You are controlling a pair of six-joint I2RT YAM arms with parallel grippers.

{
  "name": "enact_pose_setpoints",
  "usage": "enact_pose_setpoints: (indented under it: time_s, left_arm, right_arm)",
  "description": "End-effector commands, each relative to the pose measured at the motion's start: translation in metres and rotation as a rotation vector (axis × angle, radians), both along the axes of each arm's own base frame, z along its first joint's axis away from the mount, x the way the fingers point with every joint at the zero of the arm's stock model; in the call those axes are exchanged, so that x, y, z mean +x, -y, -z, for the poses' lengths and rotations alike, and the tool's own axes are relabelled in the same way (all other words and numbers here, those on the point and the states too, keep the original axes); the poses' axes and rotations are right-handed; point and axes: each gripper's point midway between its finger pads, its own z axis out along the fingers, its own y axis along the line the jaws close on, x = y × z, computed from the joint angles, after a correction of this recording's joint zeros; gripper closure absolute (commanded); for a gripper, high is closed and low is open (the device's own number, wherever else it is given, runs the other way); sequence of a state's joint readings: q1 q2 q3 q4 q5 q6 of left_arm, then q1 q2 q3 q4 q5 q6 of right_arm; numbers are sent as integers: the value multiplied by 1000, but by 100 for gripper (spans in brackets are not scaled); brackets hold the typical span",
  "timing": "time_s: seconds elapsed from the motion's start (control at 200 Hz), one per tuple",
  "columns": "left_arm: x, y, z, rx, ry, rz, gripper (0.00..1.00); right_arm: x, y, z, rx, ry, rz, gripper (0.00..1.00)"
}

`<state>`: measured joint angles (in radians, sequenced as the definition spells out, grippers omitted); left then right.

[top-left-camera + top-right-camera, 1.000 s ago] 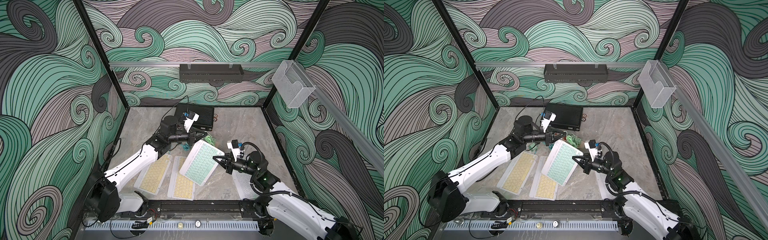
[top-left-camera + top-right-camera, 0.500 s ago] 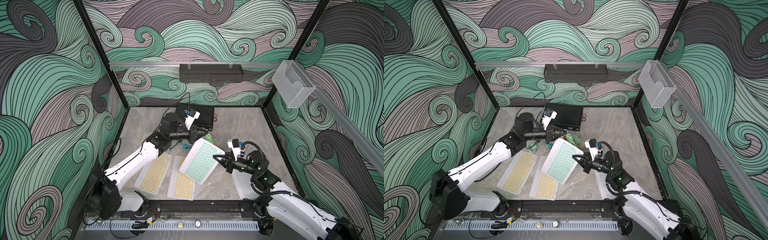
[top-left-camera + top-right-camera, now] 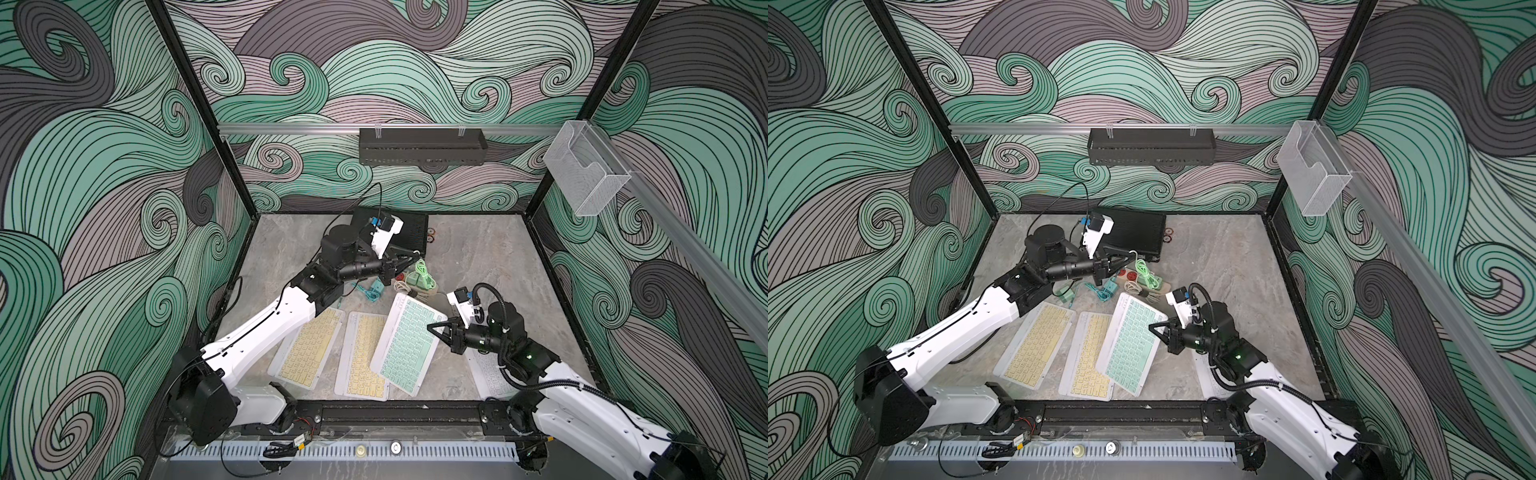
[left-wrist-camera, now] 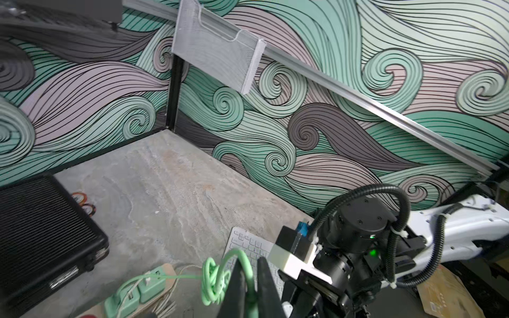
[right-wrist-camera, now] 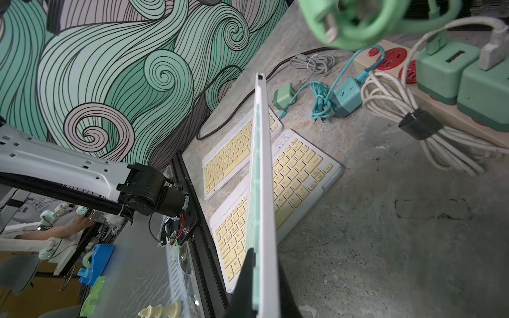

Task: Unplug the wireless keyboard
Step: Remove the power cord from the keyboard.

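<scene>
The wireless keyboard (image 3: 409, 345) (image 3: 1131, 345), white with mint-green keys, is tilted up off the table. My right gripper (image 3: 434, 328) (image 3: 1154, 326) (image 5: 263, 258) is shut on its right edge. In the right wrist view the keyboard (image 5: 261, 165) shows edge-on, and the port at its far end looks empty. My left gripper (image 3: 415, 264) (image 3: 1131, 254) (image 4: 249, 272) is shut on a coiled green cable (image 3: 424, 274) (image 3: 1144, 270) (image 4: 214, 278). It holds the cable in the air beyond the keyboard's far end. The cable's plug (image 5: 329, 26) hangs free.
Two yellow-keyed keyboards (image 3: 309, 353) (image 3: 363, 357) lie flat to the left of the lifted one. A white keyboard (image 3: 492, 376) lies under my right arm. A power strip with green adapters (image 3: 419, 284), a teal charger (image 3: 376, 286) and a black case (image 3: 409, 232) sit behind.
My left gripper has risen a little, carrying the green cable. The right gripper has turned and come lower, bringing the keyboard down with it.
</scene>
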<state>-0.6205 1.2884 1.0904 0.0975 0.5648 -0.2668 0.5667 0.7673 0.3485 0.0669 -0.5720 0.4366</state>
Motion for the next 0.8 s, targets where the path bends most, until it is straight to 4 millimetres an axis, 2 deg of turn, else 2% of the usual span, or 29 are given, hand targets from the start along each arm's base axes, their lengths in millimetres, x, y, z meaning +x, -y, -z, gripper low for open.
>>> enact_pose_setpoints:
  time_s: [0.0,0.105,0.2,0.41,0.525,0.575,0.685,0.795]
  left_arm:
    - [6,-22,-1,-21,-18,-115,100]
    - [4,-33,21,-6,-19,-160,100]
    - [4,-40,30,-8,-13,-198,100]
    - [1,-51,31,12,-1,-239,100]
    - [1,-55,31,15,7,-255,100]
    - [-1,-55,30,15,10,-253,100]
    - [-4,-60,27,8,22,-264,100]
    - [-5,-62,25,5,31,-272,100]
  right_arm:
    - [7,15,-1,-67,-10,67,100]
    - [10,26,-2,-88,-42,97,100]
    - [12,34,-4,-84,-80,112,100]
    - [9,35,-22,12,-114,138,100]
    - [17,56,-17,-63,-167,277,100]
    - [16,69,-5,-142,-245,349,100]
    - [6,69,0,-205,-331,316,100]
    - [0,71,-6,-182,-338,324,100]
